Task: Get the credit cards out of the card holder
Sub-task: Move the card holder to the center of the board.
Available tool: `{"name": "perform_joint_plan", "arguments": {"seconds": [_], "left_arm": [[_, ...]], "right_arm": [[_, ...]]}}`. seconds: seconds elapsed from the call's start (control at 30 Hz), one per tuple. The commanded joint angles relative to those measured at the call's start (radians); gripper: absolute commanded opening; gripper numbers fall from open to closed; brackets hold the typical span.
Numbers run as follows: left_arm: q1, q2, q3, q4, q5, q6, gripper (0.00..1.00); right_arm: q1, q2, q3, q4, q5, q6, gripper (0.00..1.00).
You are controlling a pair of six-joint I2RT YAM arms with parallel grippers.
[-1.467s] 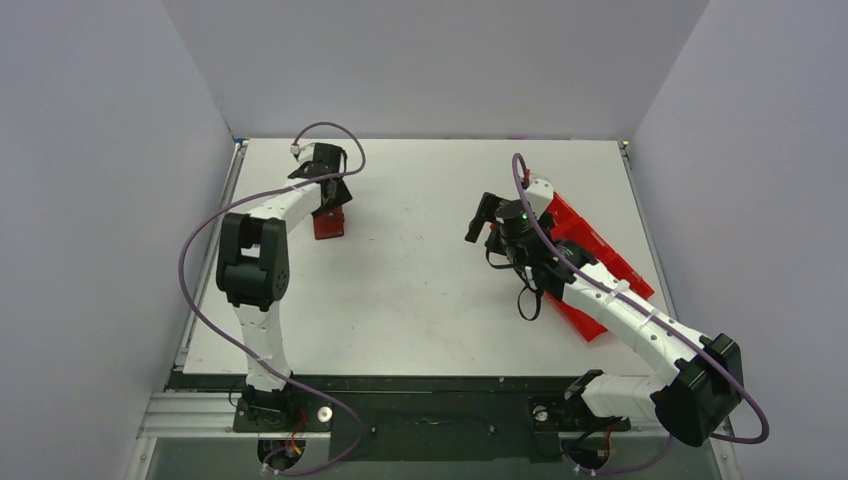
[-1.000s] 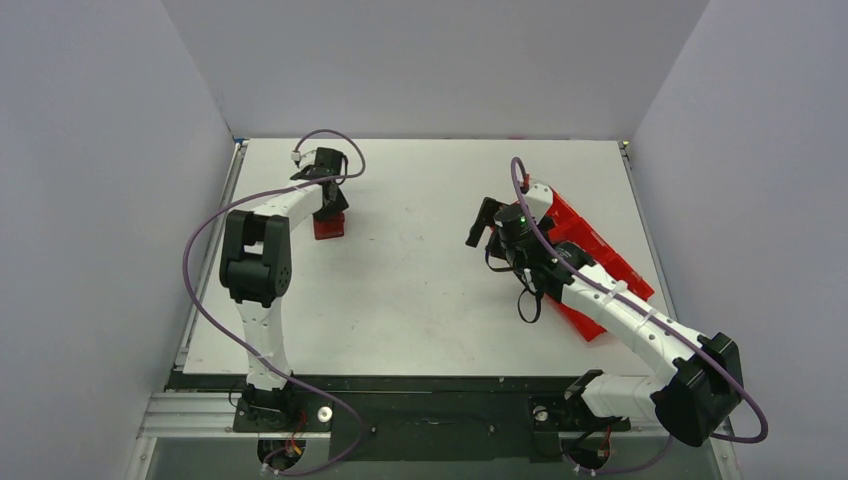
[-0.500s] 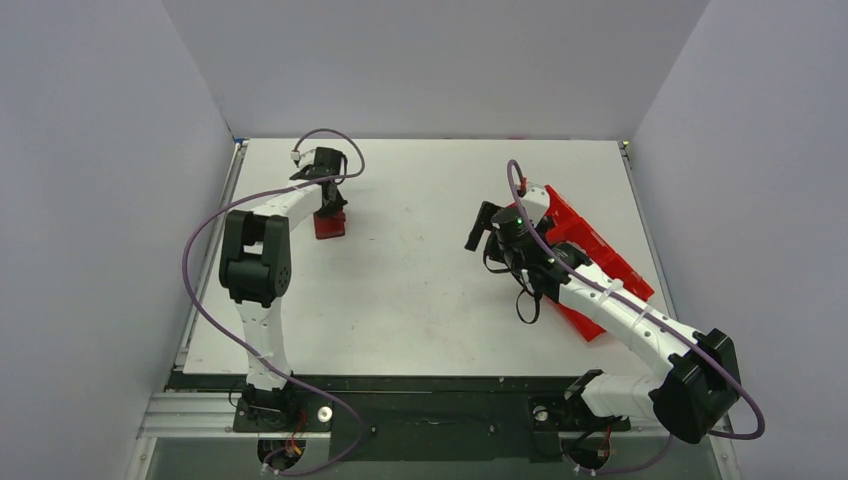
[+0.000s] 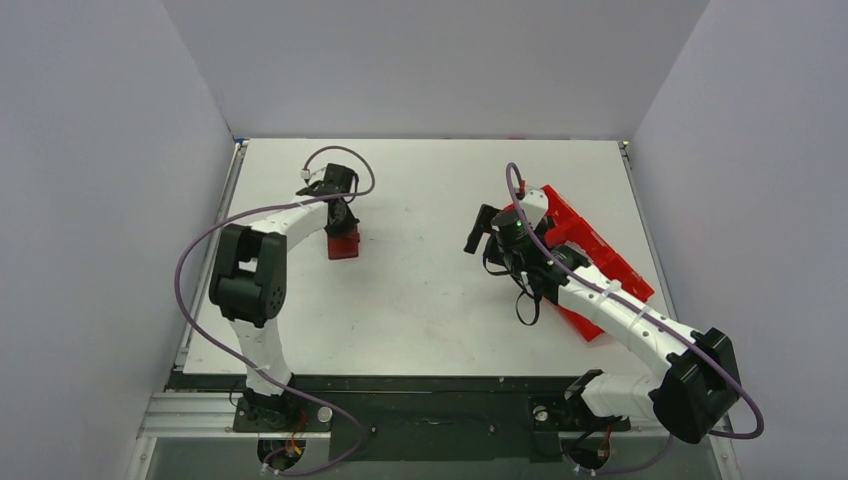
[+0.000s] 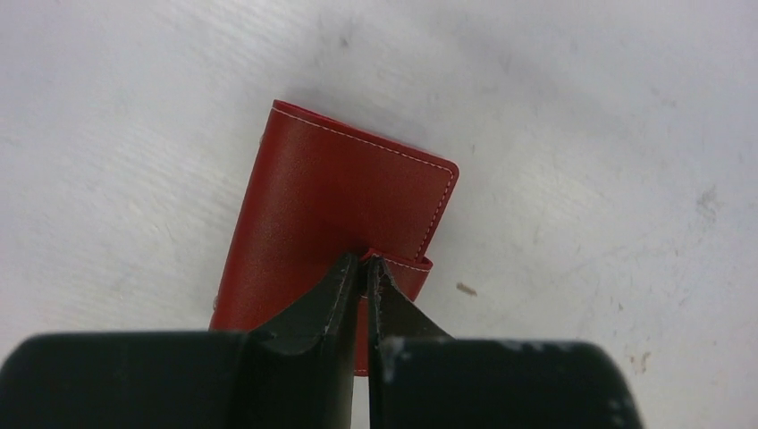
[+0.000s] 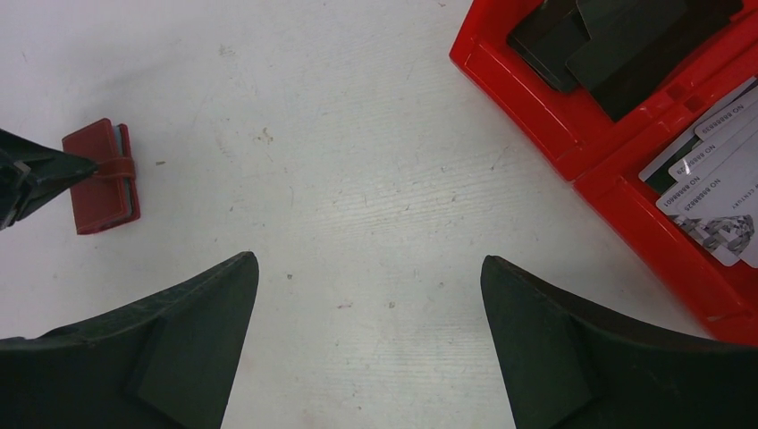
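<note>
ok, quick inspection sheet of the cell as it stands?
Surface: white table, scuffed and speckled.
Job's things: holder closed, strap across it; no credit cards seen out of it.
Clutter: red tray at the right, holding white cards and dark flat pieces.
Grippers: left gripper shut on the holder's strap; right gripper open, holding nothing, over bare table between holder and tray.
Cables: purple cables looped along both arms; no snag seen.
Surroundings: grey walls on three sides; nothing else seen.
</note>
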Motion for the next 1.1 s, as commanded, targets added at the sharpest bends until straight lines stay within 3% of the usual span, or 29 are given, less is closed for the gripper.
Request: {"name": "perform_joint_plan", "arguments": {"seconds": [0.0, 0.27, 0.63, 0.8, 1.0, 1.07], "left_arm": [[-0.078, -0.134, -0.101, -0.049, 0.031, -0.092, 0.0], [-0.273, -0.28, -0.257, -0.061, 0.059, -0.298, 0.0], [-0.545, -0.293, -0.203, -0.117, 0.033, -0.586, 0.0], [-0.601, -0.201, -0.083, -0.093, 0.076, -0.59, 0.0], [-0.608, -0.091, 0.053, -0.073, 0.149, -0.492, 0.0], [-0.602, -0.074, 0.054, -0.045, 0.188, -0.457, 0.06]], "right_arm": [[0.003, -0.004, -0.027, 0.041, 0.009, 0.012, 0.9], [0.003, -0.015, -0.068, 0.05, 0.012, 0.018, 0.9], [-0.016, -0.065, -0.13, 0.05, 0.023, 0.021, 0.9], [-0.041, -0.095, -0.16, 0.046, 0.019, 0.021, 0.9], [-0.05, -0.112, -0.187, 0.044, 0.009, 0.023, 0.9], [-0.05, -0.114, -0.193, 0.045, 0.002, 0.026, 0.9]]}}
